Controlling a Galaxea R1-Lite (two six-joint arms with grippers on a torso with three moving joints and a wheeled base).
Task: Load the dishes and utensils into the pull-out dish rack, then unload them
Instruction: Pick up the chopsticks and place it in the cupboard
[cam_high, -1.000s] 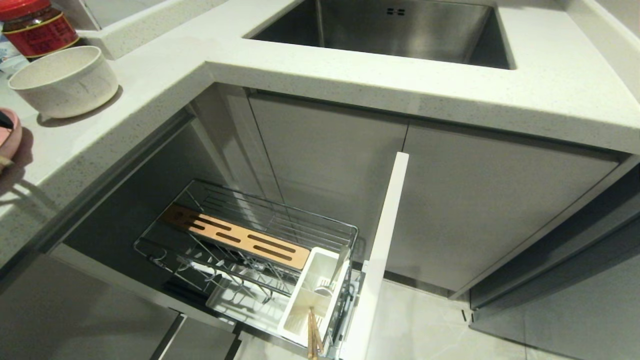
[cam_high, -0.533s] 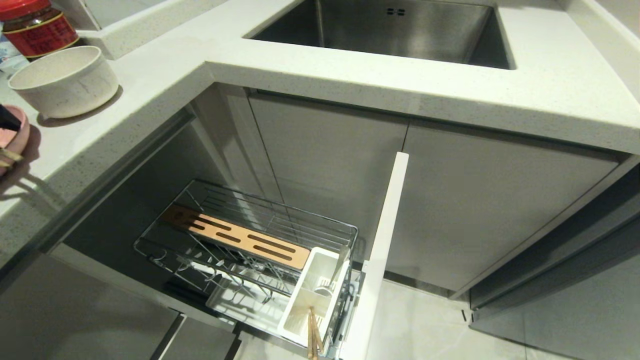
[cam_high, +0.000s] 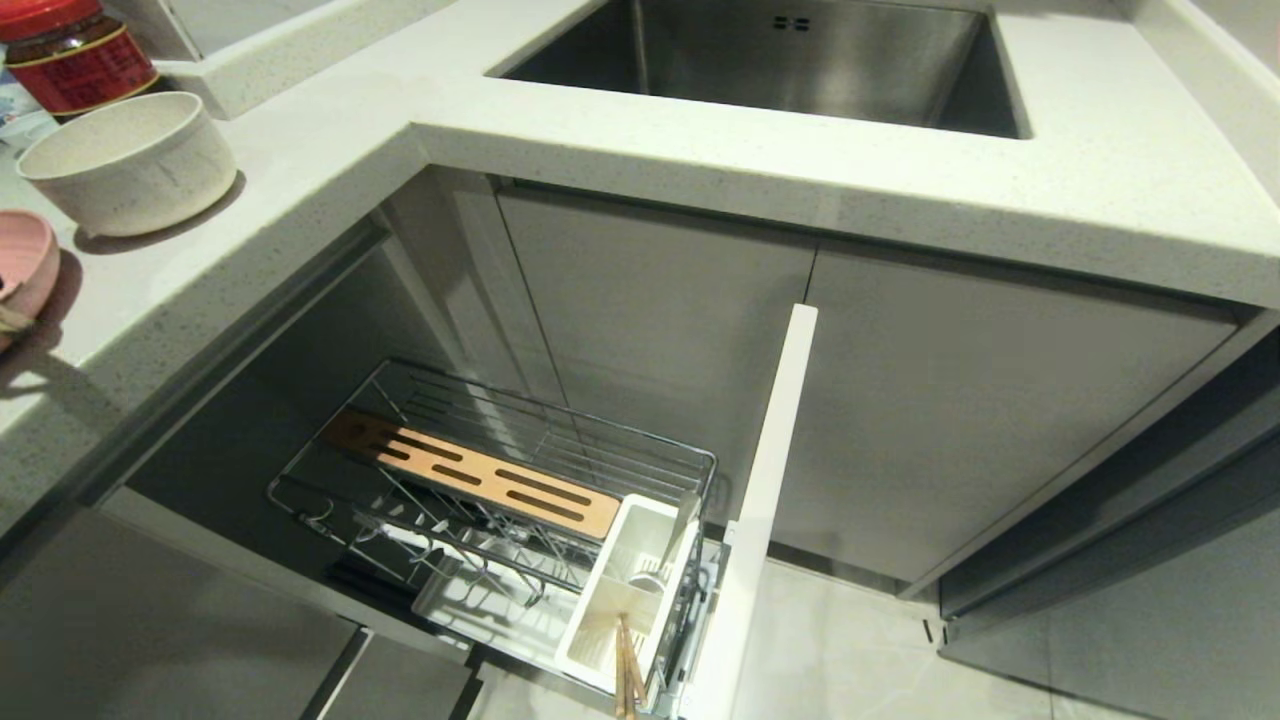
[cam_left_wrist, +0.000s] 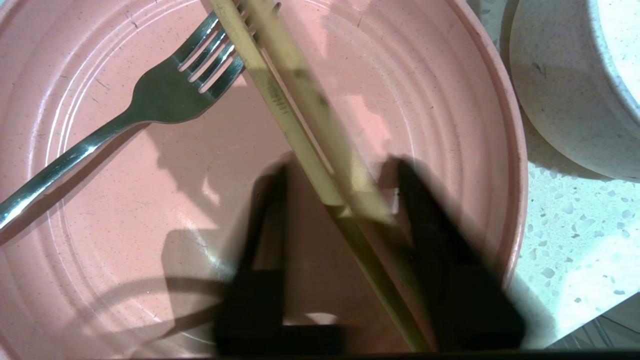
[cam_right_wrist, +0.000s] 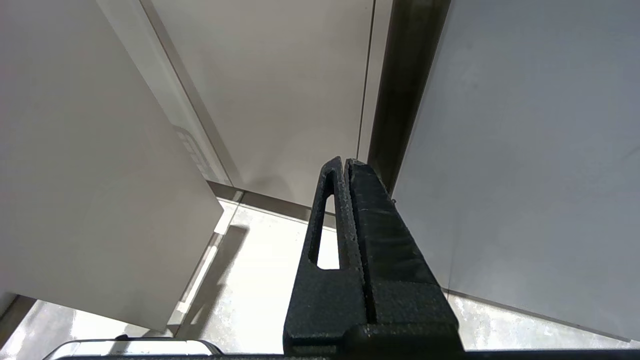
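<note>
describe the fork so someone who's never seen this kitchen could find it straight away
Start at the steel sink, then follow the white counter to the robot's left, past the off-white bowl, to the pink plate at the counter's edge. The fork lies in that plate beside the wooden chopsticks; it is the only shiny silver piece there, with four tines.

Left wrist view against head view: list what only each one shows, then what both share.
Only the left wrist view: the fork lying in the plate, and the left gripper set astride the chopsticks.
Only the head view: the sink, the pull-out dish rack's white utensil holder with wooden sticks in it, and a red-lidded jar.
Both: the pink plate, the off-white bowl beside it, the speckled countertop, some of the dish rack's wires, and barely a chopstick end.
</note>
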